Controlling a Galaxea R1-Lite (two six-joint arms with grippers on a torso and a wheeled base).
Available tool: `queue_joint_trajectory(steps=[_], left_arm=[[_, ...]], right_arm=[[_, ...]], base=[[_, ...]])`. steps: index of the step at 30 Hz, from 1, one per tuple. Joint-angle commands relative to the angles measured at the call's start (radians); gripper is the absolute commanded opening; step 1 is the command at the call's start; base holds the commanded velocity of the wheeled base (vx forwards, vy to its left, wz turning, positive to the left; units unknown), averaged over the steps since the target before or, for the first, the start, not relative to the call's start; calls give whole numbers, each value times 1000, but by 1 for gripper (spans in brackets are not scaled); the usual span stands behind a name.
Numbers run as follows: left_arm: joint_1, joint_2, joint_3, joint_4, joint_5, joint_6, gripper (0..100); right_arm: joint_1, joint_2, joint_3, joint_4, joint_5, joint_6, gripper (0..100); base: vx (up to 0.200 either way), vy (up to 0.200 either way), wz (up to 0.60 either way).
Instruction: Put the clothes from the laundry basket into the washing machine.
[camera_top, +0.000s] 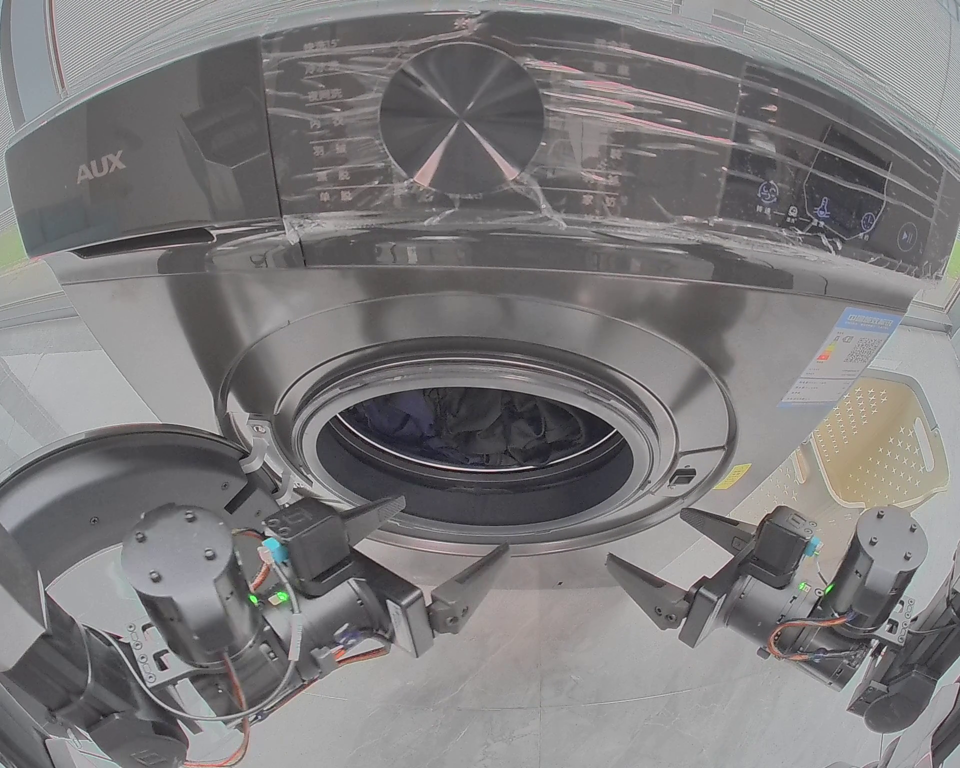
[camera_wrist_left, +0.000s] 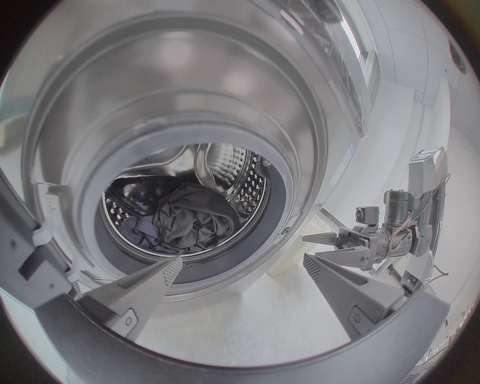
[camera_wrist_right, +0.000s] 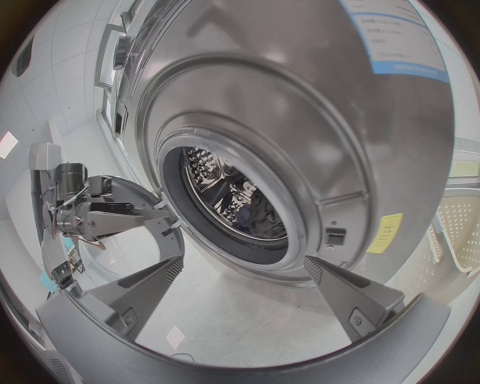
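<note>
Washing machine (camera_top: 500, 300): straight ahead on the floor (camera_top: 560, 690), front toward the robot.
Drum opening (camera_top: 475, 440): low in the middle of the washing machine's front.
Clothes (camera_top: 470, 425): inside the washing machine's drum, at its bottom.
Door (camera_top: 100, 490): swung open to the washing machine's left, hinged beside the drum opening.
Knob (camera_top: 462, 118): on the washing machine's top panel, above the drum opening.
Laundry basket (camera_top: 885, 440): beside the washing machine's right side.
Left gripper (camera_top: 448, 530): before the washing machine, below the drum opening toward the door.
Right gripper (camera_top: 650, 540): before the washing machine, below and right of the drum opening.
</note>
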Motion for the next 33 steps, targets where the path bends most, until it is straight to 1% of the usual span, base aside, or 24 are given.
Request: queue_joint_trajectory(steps=[1,3,4,7,8,9,13,16,18,19,20,21,22,23,24,27,29,31,33], left_arm=[[-1,-65,90,-57,3,-9,100],[-1,-67,107,-69,8,-9,100],[-1,-76,133,-87,13,-9,100],[10,-98,170,-112,17,-3,100],[10,-104,175,-115,17,-3,100],[13,-127,193,-121,20,-3,100],[27,-200,218,-113,22,-2,100],[87,-242,244,-106,19,3,100],[108,-256,267,-109,17,17,100],[108,-256,267,-109,17,17,100],[125,-271,284,-110,19,32,100],[131,-280,293,-110,19,40,100],[131,-280,293,-110,19,40,100],[151,-309,313,-112,17,58,100],[162,-328,322,-112,19,63,100],[191,-404,330,-83,22,58,100],[217,-470,330,-24,22,63,100],[231,-559,330,58,19,73,100],[229,-654,330,161,19,98,100]], right_arm=[[-20,-73,58,-2,-9,3,100],[-20,-91,73,0,-17,3,100],[-20,-133,90,0,-42,3,100],[-23,-185,108,0,-77,4,100],[-25,-192,111,0,-83,4,100],[-42,-218,125,3,-103,6,100],[-86,-271,147,12,-114,7,100],[-96,-329,147,61,-112,6,100],[-97,-370,147,116,-114,9,100],[-97,-370,147,116,-114,9,100],[-97,-415,147,184,-117,9,100],[-97,-438,147,215,-120,9,100],[-97,-438,147,215,-120,9,100],[-99,-492,147,281,-120,7,100],[-100,-519,147,313,-124,7,100],[-119,-591,147,403,-157,7,100],[-132,-640,147,463,-175,7,100],[-131,-726,147,558,-189,9,100],[-143,-846,147,705,-189,3,100]], base=[[0,0,0],[0,0,0],[0,0,0],[0,0,0],[-200,0,0],[-200,0,0],[-200,0,0],[-200,0,0],[-200,0,0],[-200,0,0],[-200,0,0],[-200,0,0],[-200,0,0],[-200,0,0],[-200,0,0],[-200,0,0],[-200,0,0],[-200,0,0],[-200,0,0]])
